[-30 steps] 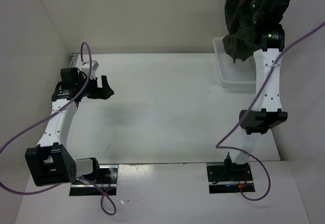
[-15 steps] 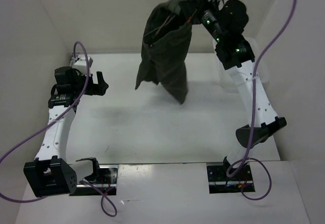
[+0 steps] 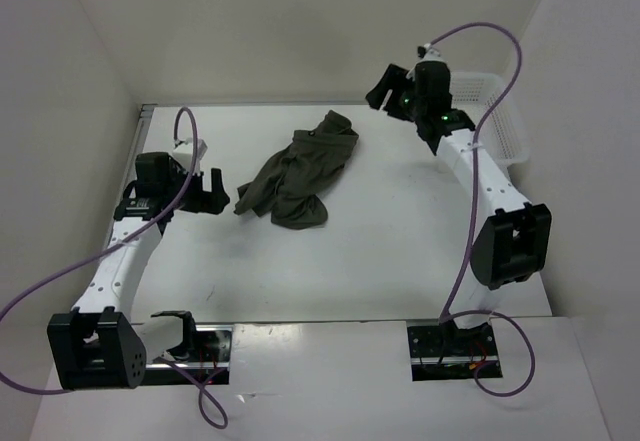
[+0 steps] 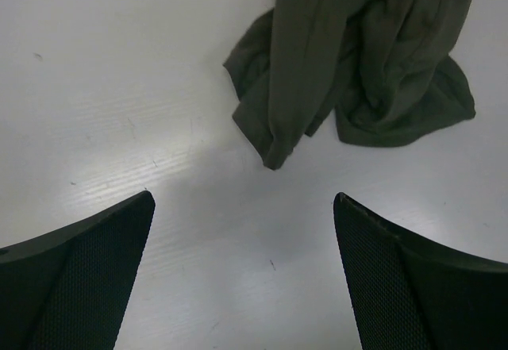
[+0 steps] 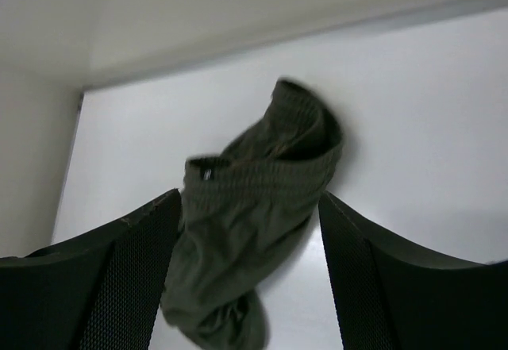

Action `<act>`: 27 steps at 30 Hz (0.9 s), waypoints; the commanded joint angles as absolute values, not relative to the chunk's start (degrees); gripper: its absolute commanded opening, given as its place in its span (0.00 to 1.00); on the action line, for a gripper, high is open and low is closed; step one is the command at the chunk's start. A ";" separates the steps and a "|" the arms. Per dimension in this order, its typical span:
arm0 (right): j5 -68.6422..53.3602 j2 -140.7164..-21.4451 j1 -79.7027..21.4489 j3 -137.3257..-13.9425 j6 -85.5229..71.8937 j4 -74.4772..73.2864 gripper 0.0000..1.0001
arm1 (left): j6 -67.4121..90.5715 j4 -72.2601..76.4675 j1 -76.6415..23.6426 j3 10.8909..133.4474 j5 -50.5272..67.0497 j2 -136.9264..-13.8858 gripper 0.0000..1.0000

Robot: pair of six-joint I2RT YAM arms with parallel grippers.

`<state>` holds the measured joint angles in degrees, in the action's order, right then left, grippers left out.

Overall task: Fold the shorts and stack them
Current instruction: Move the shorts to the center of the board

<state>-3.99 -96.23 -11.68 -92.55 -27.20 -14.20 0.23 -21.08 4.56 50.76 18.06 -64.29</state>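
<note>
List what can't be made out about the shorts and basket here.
Top view: the shorts lie crumpled; their own folds hide the legs' layout.
Left wrist view: the top edge cuts the shorts off.
Right wrist view: the shorts are blurred.
Top view: the right arm covers part of the basket; contents unclear.

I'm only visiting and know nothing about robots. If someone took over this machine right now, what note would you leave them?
Left gripper: open, empty, over the table just left of the shorts.
Right gripper: open, empty, raised at the far side, beyond the shorts.
Shorts: a crumpled heap mid-table, touching neither gripper. The white basket sits at the far right edge.
Done: the shorts are out on the table.
Left: spread them flat, fold them, stack them. No fold is made yet.
</note>
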 commanded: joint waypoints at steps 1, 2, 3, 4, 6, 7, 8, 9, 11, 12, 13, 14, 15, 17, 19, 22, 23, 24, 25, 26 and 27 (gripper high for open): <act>-8.53 -95.53 -18.60 -87.55 -28.21 -12.92 0.75 | 0.00 -22.41 3.26 48.96 18.80 -62.75 1.00; -8.53 -97.80 -20.29 -87.02 -28.21 -12.92 0.75 | 0.00 -22.41 3.25 48.43 19.68 -62.75 1.00; -7.92 -99.13 -21.87 -87.01 -28.21 -12.92 0.75 | 0.00 -23.02 3.25 47.73 20.30 -62.75 1.00; -7.91 -100.62 -24.41 -87.97 -28.73 -12.92 0.75 | 0.00 -23.81 3.25 47.72 20.91 -62.75 1.00; -6.77 -105.54 -26.53 -92.09 -28.74 -11.78 0.79 | 0.00 -23.82 3.25 47.12 22.76 -62.75 1.00; -5.72 -107.38 -27.67 -94.28 -27.87 -11.78 0.83 | 0.00 -23.82 3.25 47.11 23.29 -62.75 1.00; -2.84 -109.40 -29.86 -97.00 -26.56 -11.78 0.88 | 0.00 -23.82 3.25 46.59 23.99 -62.75 1.00; -1.25 -113.51 -31.01 -103.12 -22.80 -12.30 0.89 | 0.00 -24.51 3.25 46.58 23.99 -62.75 1.00; 3.05 -118.10 -33.65 -109.65 -18.65 -13.62 0.93 | 0.00 -25.04 3.25 46.58 24.69 -62.23 1.00; 4.47 -123.35 -34.27 -116.74 -16.72 -16.06 0.94 | 0.00 -25.05 3.25 45.89 25.57 -62.23 1.00; 5.87 -126.01 -34.28 -120.37 -13.65 -17.74 0.94 | 0.00 -26.70 3.25 45.88 26.19 -62.23 1.00; 9.46 -128.12 -34.89 -123.46 -12.67 -19.06 0.94 | 0.00 -27.59 3.25 45.27 27.06 -61.62 1.00; 10.71 -129.62 -34.89 -125.92 -11.96 -19.07 0.94 | 0.00 -28.47 3.25 44.57 28.72 -61.61 1.00; 11.43 -131.04 -34.89 -125.95 -11.25 -18.46 0.94 | 0.00 -29.97 3.25 43.86 29.27 -60.56 1.00; 10.38 -131.84 -33.32 -124.20 -10.63 -17.93 0.94 | 0.00 -30.59 3.25 43.07 29.79 -60.56 1.00; 4.50 -132.36 -31.82 -121.12 -10.11 -16.88 0.92 | 0.00 -30.59 3.25 41.75 29.79 -60.56 1.00; 2.57 -132.36 -31.82 -119.20 -8.72 -16.09 0.90 | 0.00 -30.59 3.25 41.75 29.79 -61.17 1.00; -0.84 -132.36 -31.82 -118.31 -7.92 -16.08 0.89 | 0.00 -30.59 3.25 41.75 29.79 -61.17 1.00; -2.01 -131.84 -31.82 -117.34 -7.39 -15.30 0.87 | 0.00 -30.59 3.25 41.75 30.40 -61.17 1.00; -3.15 -131.84 -31.82 -115.42 -6.51 -15.29 0.87 | 0.00 -30.59 3.25 41.75 30.41 -61.69 1.00; -4.21 -131.23 -31.82 -114.62 -6.50 -14.51 0.86 | 0.00 -31.11 3.25 41.75 31.02 -61.70 1.00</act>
